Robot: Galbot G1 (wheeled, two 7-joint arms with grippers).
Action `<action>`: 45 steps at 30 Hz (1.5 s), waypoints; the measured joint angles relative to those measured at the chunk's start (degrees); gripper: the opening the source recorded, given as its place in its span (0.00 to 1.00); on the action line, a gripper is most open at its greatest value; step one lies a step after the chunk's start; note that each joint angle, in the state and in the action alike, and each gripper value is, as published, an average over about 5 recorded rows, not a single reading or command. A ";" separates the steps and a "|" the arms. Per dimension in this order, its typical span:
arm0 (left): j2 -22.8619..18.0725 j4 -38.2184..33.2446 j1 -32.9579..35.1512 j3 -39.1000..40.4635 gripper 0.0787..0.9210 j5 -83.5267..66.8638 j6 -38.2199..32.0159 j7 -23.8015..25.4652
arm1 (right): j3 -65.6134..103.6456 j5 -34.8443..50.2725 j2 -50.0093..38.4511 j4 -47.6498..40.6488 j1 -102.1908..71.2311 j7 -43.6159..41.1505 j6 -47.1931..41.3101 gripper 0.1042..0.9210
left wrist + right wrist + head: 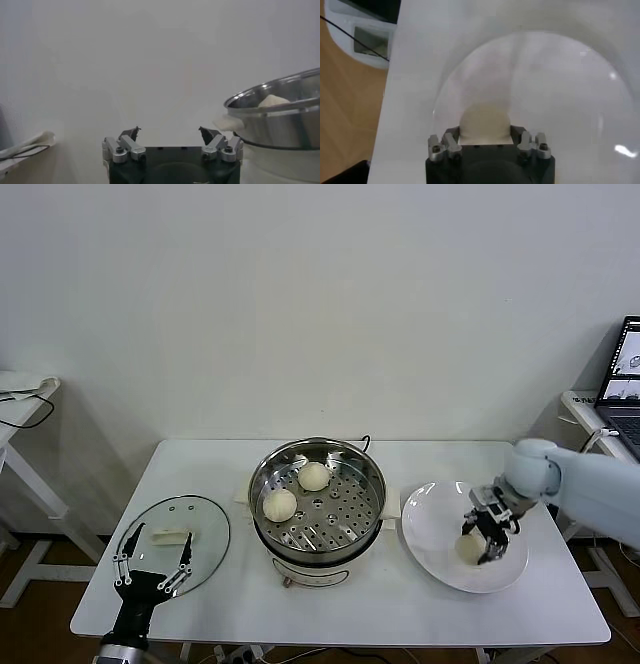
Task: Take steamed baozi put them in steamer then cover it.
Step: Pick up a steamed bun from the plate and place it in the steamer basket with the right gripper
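The steamer [372,476], a shiny steel pot on a cream base, stands mid-table with two steamed baozi [314,476] [280,505] on its perforated tray. A third baozi [467,549] lies on the white plate [430,519] to the right. My right gripper [481,540] is shut on it, one finger pressed to each side [484,122]. The cover [205,529], a glass lid with a cream handle [168,537], lies flat at the front left. My left gripper [152,570] hangs open over its near edge, holding nothing [170,132]. The pot rim [280,97] shows beside it.
A laptop [625,384] sits on a side table at the far right. Another white table [20,399] with a cable stands at the far left. The plate lies close to the steamer's right handle [391,502].
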 measured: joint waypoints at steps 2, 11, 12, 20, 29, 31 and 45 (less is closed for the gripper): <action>0.12 -0.21 -0.05 0.00 0.88 -0.06 0.08 -0.01 | -0.98 0.61 0.92 0.73 3.58 -0.51 1.48 0.68; 0.32 -0.58 0.31 0.69 0.88 -0.05 0.04 -0.03 | -3.02 1.87 7.81 4.93 18.16 -1.25 12.16 0.66; 0.32 -0.66 0.34 0.74 0.88 -0.05 0.03 -0.03 | -3.05 1.86 8.72 5.50 19.27 -1.17 13.41 0.66; 0.31 -1.04 0.26 0.77 0.88 -0.09 -0.31 -0.03 | -2.98 -0.12 16.25 10.02 23.52 0.30 21.72 0.66; 0.15 -0.86 0.12 0.69 0.88 -0.12 -0.74 -0.03 | -3.31 -6.48 22.57 13.08 21.02 3.24 28.10 0.67; 0.09 -0.85 0.07 0.69 0.88 -0.13 -0.77 -0.03 | -3.25 -8.21 23.58 13.23 19.87 3.84 29.26 0.67; -0.11 -0.09 -0.17 0.37 0.88 -0.27 -1.20 -0.06 | -2.01 -17.17 28.71 12.24 12.69 6.17 34.33 0.68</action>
